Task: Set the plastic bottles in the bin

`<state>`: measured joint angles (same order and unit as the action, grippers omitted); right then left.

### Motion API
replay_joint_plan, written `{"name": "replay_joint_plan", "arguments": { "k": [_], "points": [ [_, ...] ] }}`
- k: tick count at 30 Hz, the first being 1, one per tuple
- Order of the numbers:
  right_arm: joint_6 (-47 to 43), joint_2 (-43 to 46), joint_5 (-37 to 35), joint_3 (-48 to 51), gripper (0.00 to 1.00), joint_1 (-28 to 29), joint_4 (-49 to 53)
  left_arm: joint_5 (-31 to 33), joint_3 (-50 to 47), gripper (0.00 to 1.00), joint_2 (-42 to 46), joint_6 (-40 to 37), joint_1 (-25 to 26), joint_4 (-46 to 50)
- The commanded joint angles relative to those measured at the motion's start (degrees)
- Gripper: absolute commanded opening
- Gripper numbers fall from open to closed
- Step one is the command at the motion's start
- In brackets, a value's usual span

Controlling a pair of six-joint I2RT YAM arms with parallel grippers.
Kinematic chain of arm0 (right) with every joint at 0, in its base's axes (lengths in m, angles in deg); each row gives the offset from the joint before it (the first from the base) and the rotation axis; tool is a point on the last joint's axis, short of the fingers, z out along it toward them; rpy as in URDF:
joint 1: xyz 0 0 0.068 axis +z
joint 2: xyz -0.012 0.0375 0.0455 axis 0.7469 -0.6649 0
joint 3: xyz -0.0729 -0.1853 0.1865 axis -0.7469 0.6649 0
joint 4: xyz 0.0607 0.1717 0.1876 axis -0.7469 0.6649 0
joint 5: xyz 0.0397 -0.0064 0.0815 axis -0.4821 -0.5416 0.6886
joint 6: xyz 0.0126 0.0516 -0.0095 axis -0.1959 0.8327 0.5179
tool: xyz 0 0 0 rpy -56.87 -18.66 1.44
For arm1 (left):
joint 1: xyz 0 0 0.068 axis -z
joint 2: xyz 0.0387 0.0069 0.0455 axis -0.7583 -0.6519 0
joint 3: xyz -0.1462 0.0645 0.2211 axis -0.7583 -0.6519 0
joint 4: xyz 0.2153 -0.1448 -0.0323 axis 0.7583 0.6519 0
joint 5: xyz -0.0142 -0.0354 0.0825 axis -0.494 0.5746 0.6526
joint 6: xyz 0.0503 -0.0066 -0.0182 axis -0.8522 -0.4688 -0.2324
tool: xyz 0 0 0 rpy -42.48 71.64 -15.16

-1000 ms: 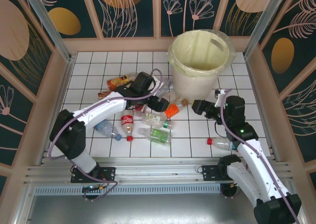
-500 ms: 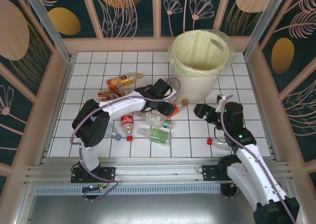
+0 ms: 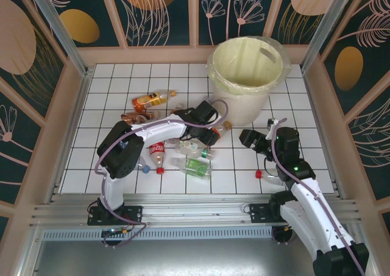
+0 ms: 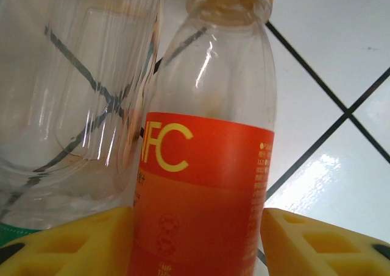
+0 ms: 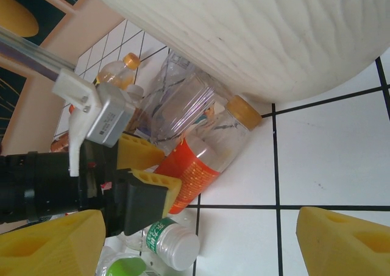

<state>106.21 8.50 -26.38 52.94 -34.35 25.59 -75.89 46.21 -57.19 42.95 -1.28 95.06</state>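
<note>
My left gripper [image 3: 208, 131] lies low among the plastic bottles, just in front of the bin [image 3: 244, 102], and is part open around an orange-labelled bottle [image 4: 204, 184] with a yellow cap. The yellow pads stand either side of it. The right wrist view has the same bottle [image 5: 204, 157] lying on the tiles, cap against the bin's wall [image 5: 262, 38], with the left gripper [image 5: 149, 169] part open over its lower half. A clear bottle [image 4: 73, 93] lies beside it. My right gripper [image 3: 247, 137] is open to the right of the pile, with only bare tile between its fingers [image 5: 341, 239].
A Coca-Cola bottle [image 3: 157, 153], a green-labelled bottle [image 3: 196, 166] and a white-capped one [image 5: 173, 245] lie near the front of the pile. A yellow-orange bottle [image 3: 151, 98] lies at the back left. A red-capped bottle [image 3: 271, 176] lies under the right arm. Wooden walls enclose the tiled floor.
The left arm came down lower over the pile and its jaws partly closed around the orange-labelled bottle. The right gripper drifted slightly toward the near edge.
</note>
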Motion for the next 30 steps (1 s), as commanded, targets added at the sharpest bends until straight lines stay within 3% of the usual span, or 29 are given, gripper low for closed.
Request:
{"name": "replay_joint_plan", "arguments": {
  "k": [1,10,16,30],
  "points": [
    [0.7,0.9,-0.4,1.3,0.83,0.2,-1.1,1.0,1.0,0.61,-1.3,1.3,0.4,1.0],
    [1.9,0.9,0.1,2.8,0.83,0.2,-2.9,1.1,0.5,0.69,-3.3,2.5,0.7,0.5],
    [2.1,0.9,0.1,2.6,0.83,0.2,-3.2,-0.1,0.0,0.69,-3.2,3.7,0.7,-0.8],
    [3.8,0.9,1.1,3.7,0.83,0.2,-5.2,-1.7,-1.6,0.57,-1.8,5.1,0.7,-3.9]
  ]
}}
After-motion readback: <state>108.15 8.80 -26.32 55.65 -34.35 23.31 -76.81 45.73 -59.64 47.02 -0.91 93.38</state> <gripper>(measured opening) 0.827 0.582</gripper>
